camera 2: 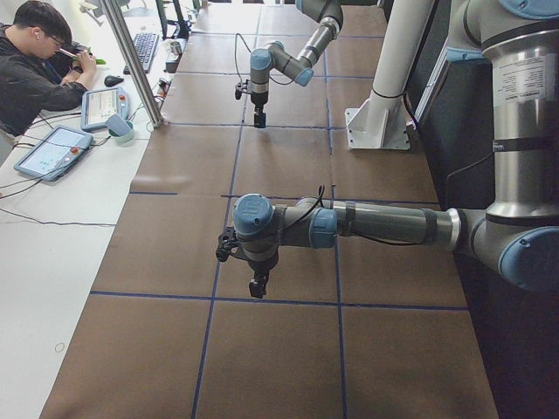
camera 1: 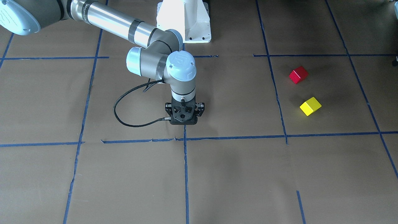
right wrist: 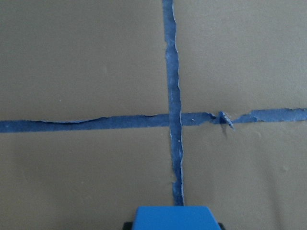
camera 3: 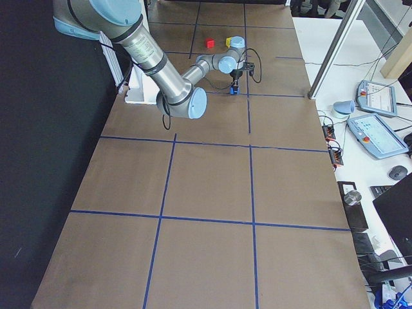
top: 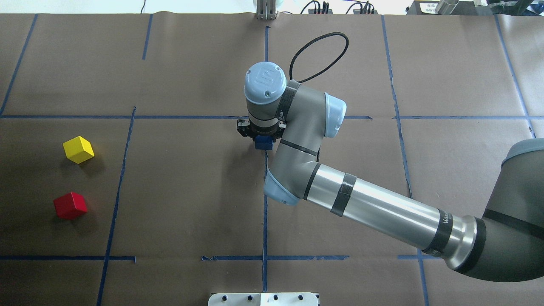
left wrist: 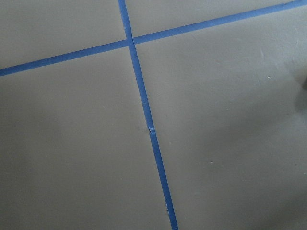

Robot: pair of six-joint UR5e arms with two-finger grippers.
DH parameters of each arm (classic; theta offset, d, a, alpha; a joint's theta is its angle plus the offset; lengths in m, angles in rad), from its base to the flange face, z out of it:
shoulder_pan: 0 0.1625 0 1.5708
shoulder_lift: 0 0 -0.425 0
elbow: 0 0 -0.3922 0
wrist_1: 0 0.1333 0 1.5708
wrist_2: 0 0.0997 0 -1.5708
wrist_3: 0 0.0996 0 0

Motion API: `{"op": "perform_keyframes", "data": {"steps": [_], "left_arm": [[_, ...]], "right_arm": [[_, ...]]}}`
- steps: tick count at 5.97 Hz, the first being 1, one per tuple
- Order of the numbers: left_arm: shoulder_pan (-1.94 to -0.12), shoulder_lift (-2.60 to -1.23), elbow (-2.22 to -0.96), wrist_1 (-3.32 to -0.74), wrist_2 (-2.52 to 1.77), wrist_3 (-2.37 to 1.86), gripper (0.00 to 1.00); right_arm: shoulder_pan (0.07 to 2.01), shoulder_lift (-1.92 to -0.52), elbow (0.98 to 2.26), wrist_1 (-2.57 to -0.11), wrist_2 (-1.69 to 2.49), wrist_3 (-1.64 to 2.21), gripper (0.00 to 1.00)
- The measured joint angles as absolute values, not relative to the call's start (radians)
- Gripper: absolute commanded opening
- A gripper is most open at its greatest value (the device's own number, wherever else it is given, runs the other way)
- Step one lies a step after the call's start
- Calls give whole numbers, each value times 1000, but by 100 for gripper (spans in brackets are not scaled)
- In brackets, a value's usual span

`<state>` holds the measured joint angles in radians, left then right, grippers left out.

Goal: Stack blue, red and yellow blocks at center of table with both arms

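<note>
- The left end effector, low-centre in the left-side view, points down over the desk. I cannot tell whether it is wide or narrow.
- The red block and yellow block, small glossy cubes, sit apart at the overhead view's left, probably left for that arm.
- The right end effector is letting go of the blue block, a plain cube, mid-frame by the tape crossing, likely as the stack's base.

**Centre and left side of the worktop**

The right pincer stands at the middle, just on the robot's side of the tape cross, with the blue block between its jaws. Well apart, on the robot's left, the far block lies behind the near block.
</note>
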<state>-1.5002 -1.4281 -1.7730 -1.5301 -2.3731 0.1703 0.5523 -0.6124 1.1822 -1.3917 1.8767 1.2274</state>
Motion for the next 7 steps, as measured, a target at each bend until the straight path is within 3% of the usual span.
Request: {"op": "perform_keyframes", "data": {"steps": [5,7], "left_arm": [[-1500,-1428,-1773,-1530,-2373,170,100],[-1499,-1428,-1771,-1531,-2373,170,100]], "right_arm": [[665,-619,1242,-1396,1931,1194,99],[834,-741,1311,-1398,2083,1043,100]]}}
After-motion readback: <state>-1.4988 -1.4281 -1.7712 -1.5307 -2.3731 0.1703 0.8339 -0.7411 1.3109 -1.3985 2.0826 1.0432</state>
